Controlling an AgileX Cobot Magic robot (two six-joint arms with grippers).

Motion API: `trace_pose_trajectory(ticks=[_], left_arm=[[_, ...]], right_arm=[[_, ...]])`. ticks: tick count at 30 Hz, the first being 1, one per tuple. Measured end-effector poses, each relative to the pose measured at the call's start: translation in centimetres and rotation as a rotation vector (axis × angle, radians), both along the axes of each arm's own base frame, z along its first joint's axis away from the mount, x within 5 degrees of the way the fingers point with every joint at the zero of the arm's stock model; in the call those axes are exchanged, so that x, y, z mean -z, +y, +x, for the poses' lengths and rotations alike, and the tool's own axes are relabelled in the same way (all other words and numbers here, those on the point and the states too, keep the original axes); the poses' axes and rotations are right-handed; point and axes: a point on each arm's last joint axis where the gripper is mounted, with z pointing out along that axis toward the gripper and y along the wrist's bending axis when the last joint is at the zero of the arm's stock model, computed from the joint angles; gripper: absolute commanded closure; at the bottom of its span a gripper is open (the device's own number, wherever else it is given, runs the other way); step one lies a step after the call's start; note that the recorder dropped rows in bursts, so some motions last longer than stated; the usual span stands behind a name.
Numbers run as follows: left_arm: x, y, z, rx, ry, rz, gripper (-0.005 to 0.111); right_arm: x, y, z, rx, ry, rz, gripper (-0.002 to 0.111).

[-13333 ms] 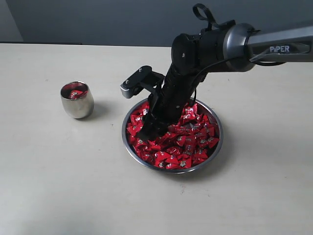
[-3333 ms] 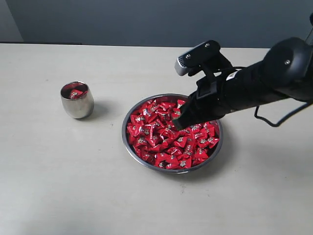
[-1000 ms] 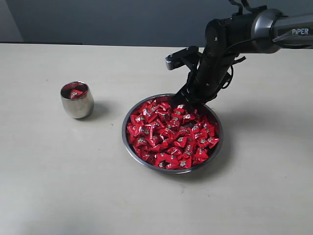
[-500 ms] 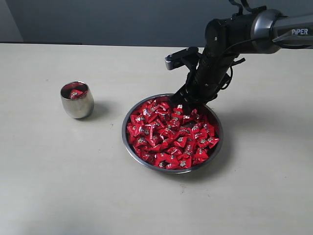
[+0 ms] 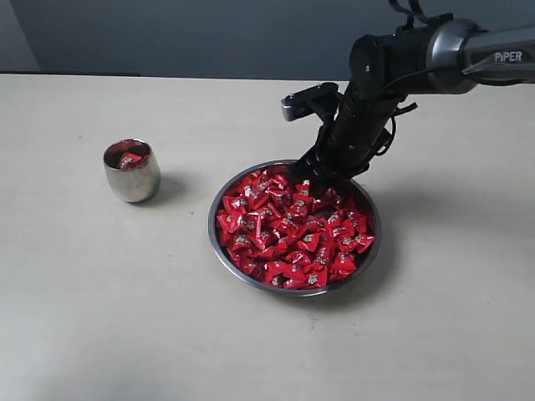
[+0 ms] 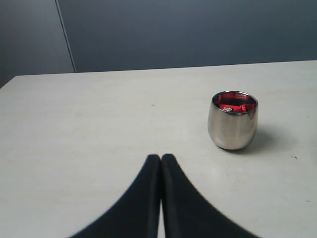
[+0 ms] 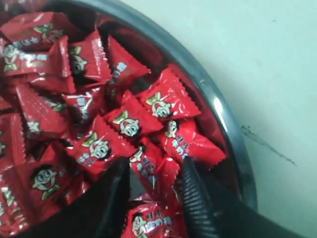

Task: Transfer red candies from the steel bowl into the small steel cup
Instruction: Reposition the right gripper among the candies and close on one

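- Exterior view: a pale table [image 5: 100,292] runs in front of a dark grey wall.
- Far left on the table, the small steel cup [image 5: 131,171] stands upright. A few red sweets show inside it, below the rim.
- Well to the right of the cup, near the middle of the table, sits the steel bowl [image 5: 211,234], wide and shallow.
- The red candies [image 5: 288,238] fill the bowl in a loose heap. Each shiny wrapper bears a small pale mark.
- From the right edge, a dark arm reaches in and bends down to the far side of the bowl. The right gripper [image 5: 322,178] is tipped into the sweets just inside the far rim.
- Left wrist view: the left gripper [image 6: 161,157] hangs above bare table, its two black fingers pressed together with nothing between them. The cup stands ahead of it, well apart, with red wrappers visible inside.
- Right wrist view: the right gripper's two black fingers [image 7: 111,198] stand apart, down among the sweets near the bowl's wall. One red candy lies in the gap between them, with a sliver of space showing beside one finger. Whether either finger touches that candy cannot be told.
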Motion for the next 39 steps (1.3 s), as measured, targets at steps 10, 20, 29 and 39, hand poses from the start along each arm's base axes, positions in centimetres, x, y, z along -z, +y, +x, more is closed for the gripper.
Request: trace_pose_trajectory(ticks=[10,20,29,39], left_arm=[[0.0,0.0,0.0,0.0,0.0,0.0,0.106],[0.0,0.0,0.0,0.0,0.0,0.0,0.106],[0.0,0.0,0.0,0.0,0.0,0.0,0.106],[0.0,0.0,0.0,0.0,0.0,0.0,0.106]], right_arm=[[1.9,0.3,0.2,0.018,0.033,0.007,0.073],[2.1,0.5,0.1,0.02,0.052,0.027,0.109],[2.1,0.5,0.1,0.011,0.046,0.018,0.109],[0.5,-0.1,0.3,-0.025,-0.012,-0.03,0.109]])
